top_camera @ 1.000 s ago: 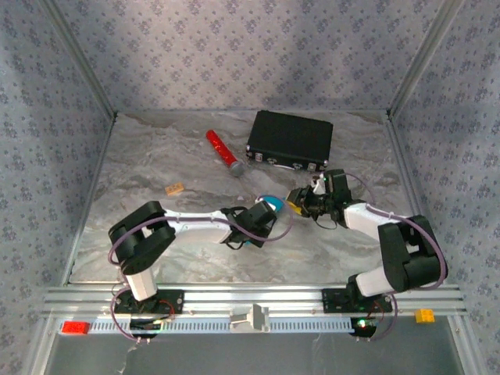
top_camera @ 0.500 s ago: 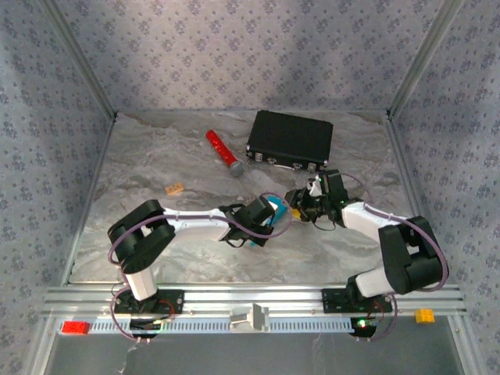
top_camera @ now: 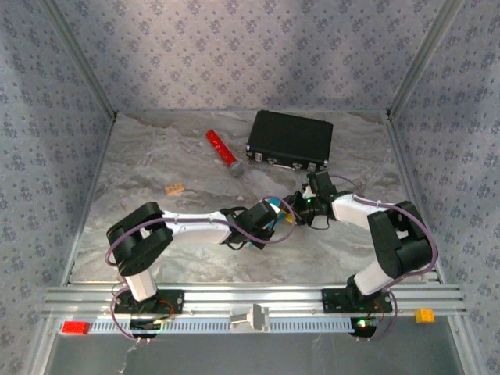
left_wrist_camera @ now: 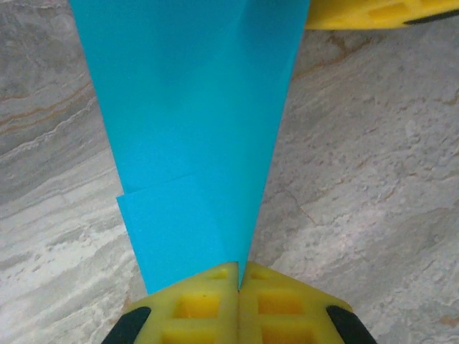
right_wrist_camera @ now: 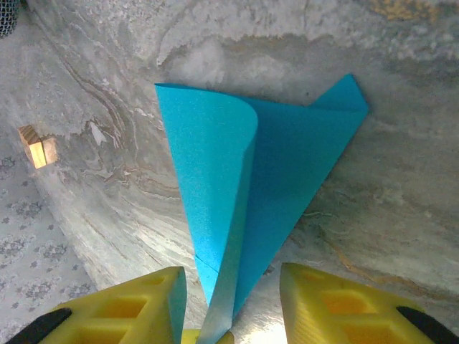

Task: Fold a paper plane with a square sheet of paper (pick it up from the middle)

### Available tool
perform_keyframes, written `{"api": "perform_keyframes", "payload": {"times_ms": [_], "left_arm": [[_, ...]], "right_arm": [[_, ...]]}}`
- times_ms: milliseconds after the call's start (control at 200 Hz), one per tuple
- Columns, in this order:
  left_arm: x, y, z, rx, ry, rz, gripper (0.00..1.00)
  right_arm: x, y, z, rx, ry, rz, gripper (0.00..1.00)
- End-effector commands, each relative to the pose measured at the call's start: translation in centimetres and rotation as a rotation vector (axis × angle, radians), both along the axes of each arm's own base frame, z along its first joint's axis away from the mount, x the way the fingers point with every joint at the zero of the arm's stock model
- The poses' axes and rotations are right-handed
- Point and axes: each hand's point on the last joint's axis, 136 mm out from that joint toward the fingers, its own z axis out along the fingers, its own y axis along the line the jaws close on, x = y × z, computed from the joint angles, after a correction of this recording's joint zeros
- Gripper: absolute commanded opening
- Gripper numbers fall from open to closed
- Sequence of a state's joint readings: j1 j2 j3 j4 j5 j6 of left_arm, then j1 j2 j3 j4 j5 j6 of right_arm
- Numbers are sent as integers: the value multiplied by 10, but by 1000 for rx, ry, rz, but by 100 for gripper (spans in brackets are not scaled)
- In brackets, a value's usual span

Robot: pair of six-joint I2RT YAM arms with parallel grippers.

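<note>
The left claw (left_wrist_camera: 239,278) was clamped on the blue paper (left_wrist_camera: 193,107). Its two yellow pads (left_wrist_camera: 197,304) met with no gap, pinching the sheet's narrow end between them. From that pinch the paper fanned out straight ahead of the claw, widening away from the fingertips. A smaller folded flap lay just ahead and to the left of the pads, with the marbled table (left_wrist_camera: 373,179) behind.

The right claw (right_wrist_camera: 231,276) stood wide, its yellow fingers (right_wrist_camera: 344,308) well apart and gripping nothing. The paper ran up between them: a curled fold ahead on the left finger's side, and a flat pointed wing spreading ahead toward the right. Whether either finger touched the sheet I could not tell. A small wooden block (right_wrist_camera: 36,143) lay well off, ahead and to the left of this claw.

From above, the two claws faced each other almost tip to tip. A black case (top_camera: 290,139) lay beyond the right claw, and a red cylinder (top_camera: 223,152) lay beyond the left.
</note>
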State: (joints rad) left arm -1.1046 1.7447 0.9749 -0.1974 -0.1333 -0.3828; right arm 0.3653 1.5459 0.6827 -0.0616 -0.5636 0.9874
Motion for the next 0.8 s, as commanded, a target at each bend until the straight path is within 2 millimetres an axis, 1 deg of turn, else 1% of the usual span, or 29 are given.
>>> {"api": "perform_keyframes", "payload": {"times_ms": [0,160,255,450,510,610,745,800], "left_arm": [[8,1,19,40,-79,-6,4],[7,2,19,70,-103,-16,5],[7,2,19,84,-111,-24,6],[6,5,17,119,-139,-29,15],[7,6,17,127,-145,-30,21],[5,6,17,138,-156,-33,25],[5,8,14,161,-171,-32,26],[4,7,14,165,-173,-38,29]], "right_arm": [[1,2,3,-4,19,-5,37],[2,2,6,6,19,-5,29],[3,4,8,15,12,1,21],[4,3,11,39,6,-8,8],[5,3,13,49,4,-13,7],[7,4,17,69,-3,-18,4],[9,4,21,91,-10,-27,2],[8,4,21,99,-9,-32,1]]}}
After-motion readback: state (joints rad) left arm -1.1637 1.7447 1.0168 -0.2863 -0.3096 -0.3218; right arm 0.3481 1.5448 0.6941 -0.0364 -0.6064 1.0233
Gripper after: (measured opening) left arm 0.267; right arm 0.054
